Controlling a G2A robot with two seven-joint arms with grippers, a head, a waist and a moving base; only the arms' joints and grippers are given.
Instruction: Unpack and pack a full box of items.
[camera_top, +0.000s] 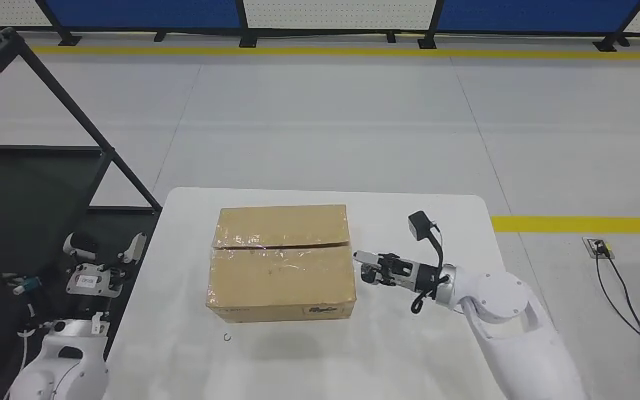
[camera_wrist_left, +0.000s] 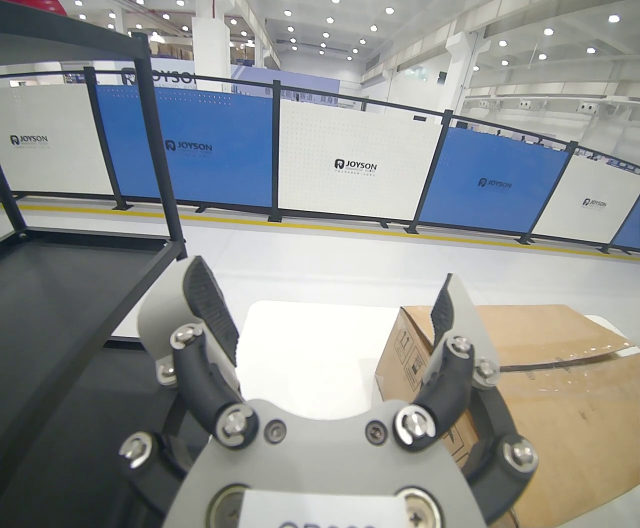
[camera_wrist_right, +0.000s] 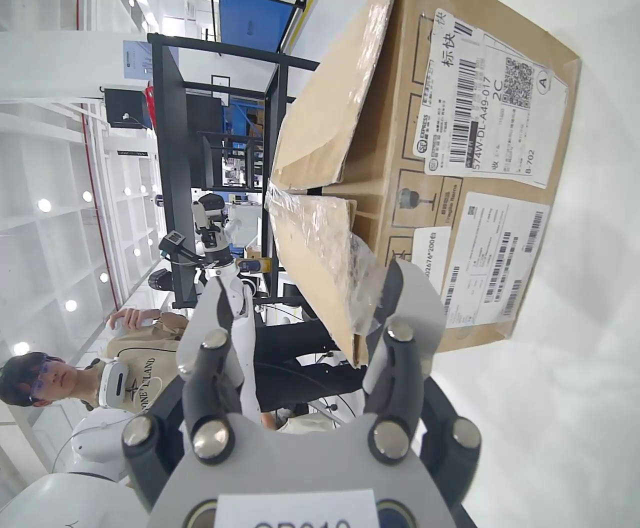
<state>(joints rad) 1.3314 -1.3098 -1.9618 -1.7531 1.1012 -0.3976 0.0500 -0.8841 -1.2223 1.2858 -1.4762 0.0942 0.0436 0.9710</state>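
A brown cardboard box (camera_top: 283, 262) with shipping labels on one side (camera_wrist_right: 480, 150) stands in the middle of the white table (camera_top: 420, 340). Its two top flaps lie down, with crinkled clear tape along the seam (camera_wrist_right: 320, 220). My right gripper (camera_top: 372, 267) is at the box's right side, open. In the right wrist view the right gripper (camera_wrist_right: 308, 275) straddles the end of one top flap (camera_wrist_right: 320, 280), with one finger (camera_wrist_right: 410, 300) against the labelled side. My left gripper (camera_wrist_left: 322, 280) hangs open and empty off the table's left edge (camera_top: 104, 248), well away from the box (camera_wrist_left: 550, 380).
A black metal rack (camera_top: 50, 190) (camera_wrist_left: 75, 280) stands left of the table, close to the left gripper. A small ring-shaped item (camera_top: 228, 337) lies on the table in front of the box. Bare tabletop surrounds the box.
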